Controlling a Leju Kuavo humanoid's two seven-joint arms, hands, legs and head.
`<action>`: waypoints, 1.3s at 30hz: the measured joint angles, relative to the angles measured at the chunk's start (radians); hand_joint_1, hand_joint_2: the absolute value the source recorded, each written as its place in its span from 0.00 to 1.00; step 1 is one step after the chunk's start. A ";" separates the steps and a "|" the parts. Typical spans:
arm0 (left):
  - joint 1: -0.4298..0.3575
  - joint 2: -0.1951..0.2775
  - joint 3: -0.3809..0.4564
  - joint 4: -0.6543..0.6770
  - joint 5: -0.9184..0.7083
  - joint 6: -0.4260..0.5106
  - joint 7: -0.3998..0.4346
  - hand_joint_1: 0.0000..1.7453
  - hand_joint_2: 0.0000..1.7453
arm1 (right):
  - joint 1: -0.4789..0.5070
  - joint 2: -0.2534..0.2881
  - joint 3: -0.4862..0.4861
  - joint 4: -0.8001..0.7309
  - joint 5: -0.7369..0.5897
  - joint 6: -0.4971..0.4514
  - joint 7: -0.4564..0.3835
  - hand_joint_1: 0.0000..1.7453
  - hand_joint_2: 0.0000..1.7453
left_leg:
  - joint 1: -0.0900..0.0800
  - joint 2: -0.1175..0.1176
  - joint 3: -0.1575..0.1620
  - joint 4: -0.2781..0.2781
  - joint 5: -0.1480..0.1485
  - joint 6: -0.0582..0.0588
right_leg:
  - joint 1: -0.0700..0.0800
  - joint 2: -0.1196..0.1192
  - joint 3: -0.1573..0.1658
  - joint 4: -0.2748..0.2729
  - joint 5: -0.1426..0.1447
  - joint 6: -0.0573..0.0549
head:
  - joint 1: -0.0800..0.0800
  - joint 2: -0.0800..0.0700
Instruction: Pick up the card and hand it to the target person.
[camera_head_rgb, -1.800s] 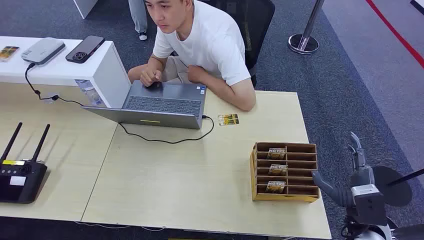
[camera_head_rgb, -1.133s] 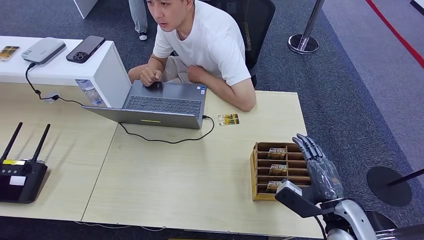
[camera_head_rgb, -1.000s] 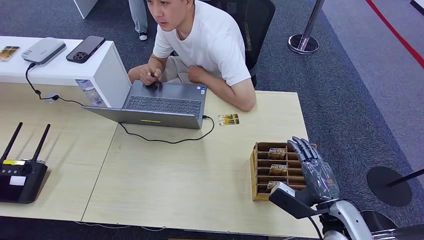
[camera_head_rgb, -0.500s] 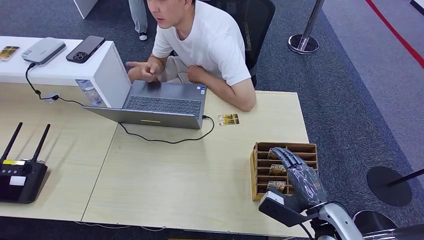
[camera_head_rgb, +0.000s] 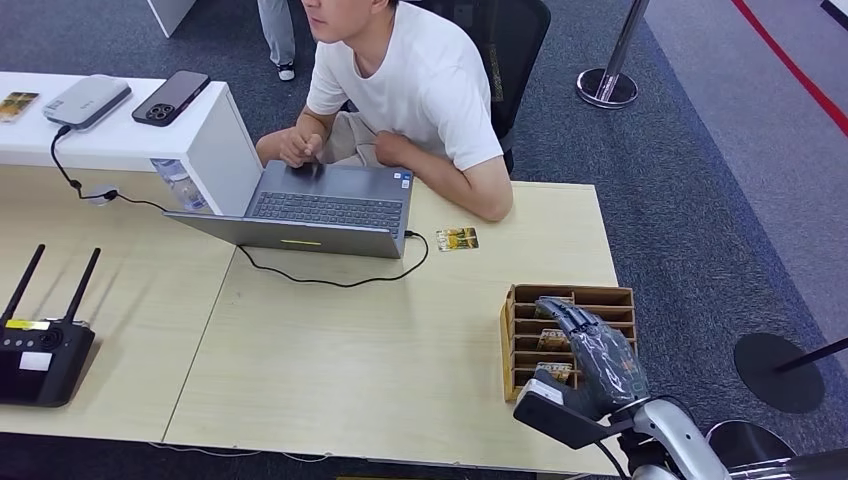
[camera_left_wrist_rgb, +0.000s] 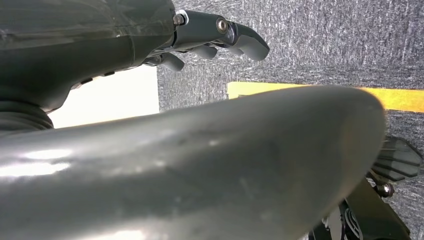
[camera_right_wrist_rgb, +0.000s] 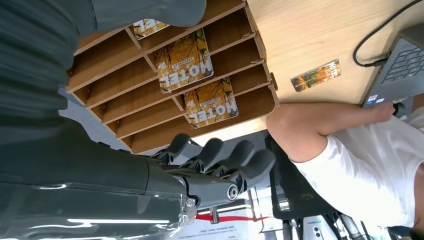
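Observation:
A wooden card rack (camera_head_rgb: 575, 295) stands at the table's right front, with orange "HOTEL" cards (camera_head_rgb: 553, 340) upright in its slots. My right hand (camera_head_rgb: 597, 355) hovers over the rack with fingers spread, holding nothing. The right wrist view shows three cards (camera_right_wrist_rgb: 183, 60) in the rack (camera_right_wrist_rgb: 150, 135), with my fingers (camera_right_wrist_rgb: 220, 160) just beyond its far side. Another card (camera_head_rgb: 456, 239) lies flat on the table near the seated person (camera_head_rgb: 420, 90). My left hand (camera_left_wrist_rgb: 210, 30) hangs over grey carpet, empty.
A grey laptop (camera_head_rgb: 320, 210) with a black cable sits before the person, whose forearm (camera_head_rgb: 470, 195) rests on the table. A black remote controller lies at the left. A white shelf (camera_head_rgb: 120, 130) carries a phone. A stanchion base (camera_head_rgb: 778, 370) is on the floor to the right.
My right hand moved left from beside the table and down over the card rack. The person briefly pointed with one hand, then drew it back.

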 joint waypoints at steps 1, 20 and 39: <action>0.000 0.000 0.000 0.000 0.000 0.000 0.000 0.00 0.00 | 0.000 0.000 0.003 0.001 0.006 -0.001 0.006 0.21 1.00 | 0.000 0.000 0.000 0.000 0.000 0.000 | 0.000 0.000 0.000 0.000 0.000 0.000 | 0.000 0.000; 0.000 0.000 -0.005 0.000 0.002 0.000 -0.003 0.00 0.00 | 0.036 -0.007 0.026 0.005 0.048 -0.005 0.080 0.37 1.00 | 0.000 0.000 0.000 0.000 0.000 0.000 | 0.000 0.000 0.000 0.000 0.000 0.000 | 0.000 0.000; 0.000 0.000 -0.009 0.000 0.003 0.000 -0.006 0.00 0.00 | 0.037 -0.019 0.035 0.023 0.043 0.005 0.097 0.38 1.00 | 0.000 0.000 0.000 0.000 0.000 0.000 | 0.000 0.000 0.000 0.000 0.000 0.000 | 0.000 0.000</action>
